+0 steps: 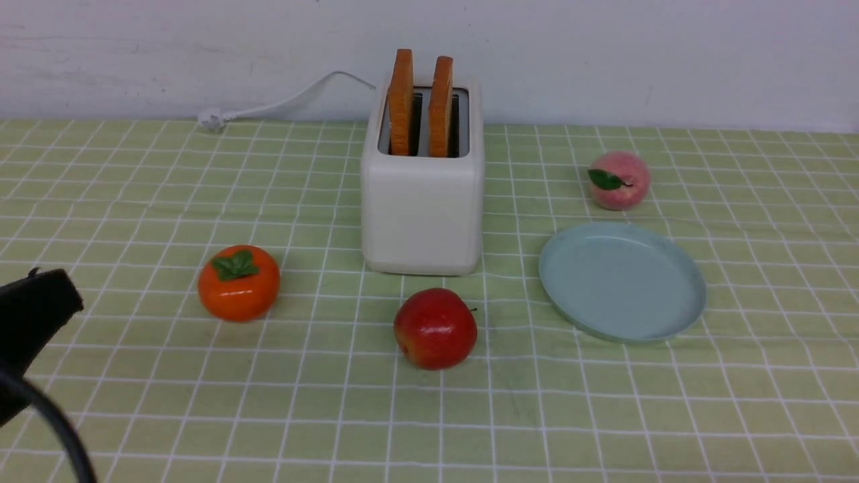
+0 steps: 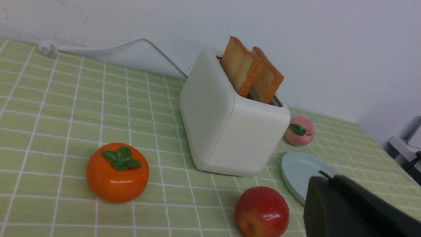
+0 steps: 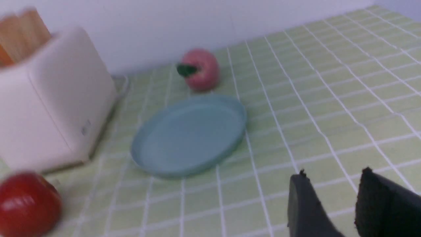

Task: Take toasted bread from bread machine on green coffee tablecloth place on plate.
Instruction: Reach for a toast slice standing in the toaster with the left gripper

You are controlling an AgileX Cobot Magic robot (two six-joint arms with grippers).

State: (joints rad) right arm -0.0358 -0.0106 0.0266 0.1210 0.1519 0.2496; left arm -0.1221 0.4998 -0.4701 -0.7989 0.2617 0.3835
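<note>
Two slices of toasted bread (image 1: 402, 100) (image 1: 441, 106) stand upright in the slots of the cream-white bread machine (image 1: 423, 215), at the middle back of the green coffee tablecloth (image 1: 134, 201). To its right lies the pale blue-green plate (image 1: 621, 282) with nothing on it. My left gripper (image 1: 50, 292) hangs at the left edge, well short of the toaster. In the left wrist view the left gripper (image 2: 329, 179) is shut and holds nothing. The right gripper (image 3: 334, 176) stands open over bare cloth, nearer than the plate (image 3: 189, 135); the front view does not show it.
An orange persimmon (image 1: 239, 283) sits left of the toaster. A red apple (image 1: 435, 329) lies just in front of it and a pink peach (image 1: 619, 180) behind the plate. A white power cord (image 1: 282, 100) runs along the wall at the back left.
</note>
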